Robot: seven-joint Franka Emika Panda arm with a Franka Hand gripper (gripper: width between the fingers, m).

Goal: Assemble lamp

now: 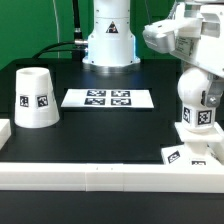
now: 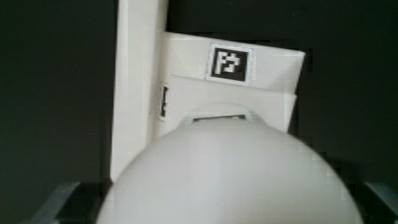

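Observation:
My gripper (image 1: 198,72) is shut on the white round-topped bulb (image 1: 199,103) at the exterior view's right. It holds the bulb upright over the low square base (image 1: 188,153); I cannot tell whether they touch. In the wrist view the bulb (image 2: 222,165) fills the foreground between my dark fingers (image 2: 71,205). Beyond it the base (image 2: 231,85) shows with one tag. The cup-like shade (image 1: 35,97) stands wide end down at the exterior view's left, apart from the arm.
The marker board (image 1: 108,98) lies flat mid-table. A long white border rail (image 1: 100,175) runs along the front edge, and the same rail (image 2: 139,60) lies against the base in the wrist view. The robot's pedestal (image 1: 108,40) stands at the back.

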